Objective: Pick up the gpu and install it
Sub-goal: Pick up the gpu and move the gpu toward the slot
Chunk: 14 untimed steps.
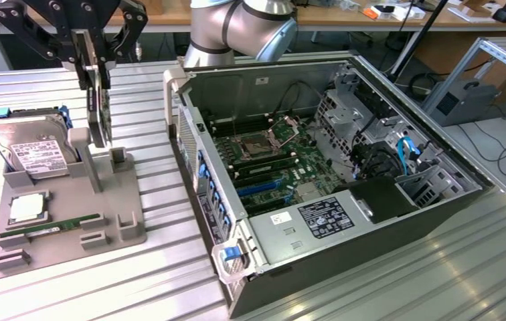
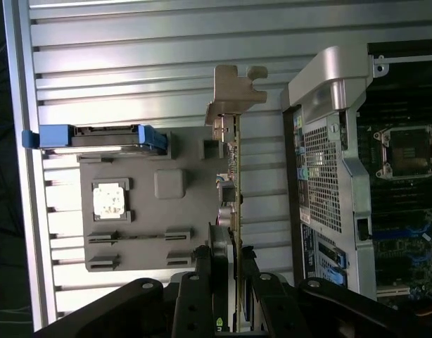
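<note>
The gpu is a thin dark card hanging upright and edge-on, with my gripper shut on its upper part. In the wrist view the gpu runs out from between the black fingers, and its pale metal bracket is at the far end. The card's lower end sits over the upright posts of the grey parts holder; I cannot tell whether it touches them. The open computer case lies to the exterior view's right of the card, with its motherboard exposed.
On the grey holder are a hard drive in a blue caddy, a square CPU and a green RAM stick. The case's rear wall stands close beside the card. Everything rests on a ribbed metal table.
</note>
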Each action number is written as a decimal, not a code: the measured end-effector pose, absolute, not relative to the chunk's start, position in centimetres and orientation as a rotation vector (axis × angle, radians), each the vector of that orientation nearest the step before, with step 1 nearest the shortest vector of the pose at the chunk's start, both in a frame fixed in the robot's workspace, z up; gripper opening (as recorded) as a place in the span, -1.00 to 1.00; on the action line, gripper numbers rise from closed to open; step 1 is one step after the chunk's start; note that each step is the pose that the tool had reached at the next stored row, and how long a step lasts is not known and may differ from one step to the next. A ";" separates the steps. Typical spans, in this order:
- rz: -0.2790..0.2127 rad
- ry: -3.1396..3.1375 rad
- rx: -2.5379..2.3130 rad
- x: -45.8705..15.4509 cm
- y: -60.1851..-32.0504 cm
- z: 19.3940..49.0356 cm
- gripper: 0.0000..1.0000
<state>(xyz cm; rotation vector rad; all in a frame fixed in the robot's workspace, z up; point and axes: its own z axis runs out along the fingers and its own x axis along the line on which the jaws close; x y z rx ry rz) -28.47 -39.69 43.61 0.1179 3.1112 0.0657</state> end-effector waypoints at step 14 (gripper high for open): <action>0.066 3.111 0.118 -26.9 -39.7 43.6 -0.47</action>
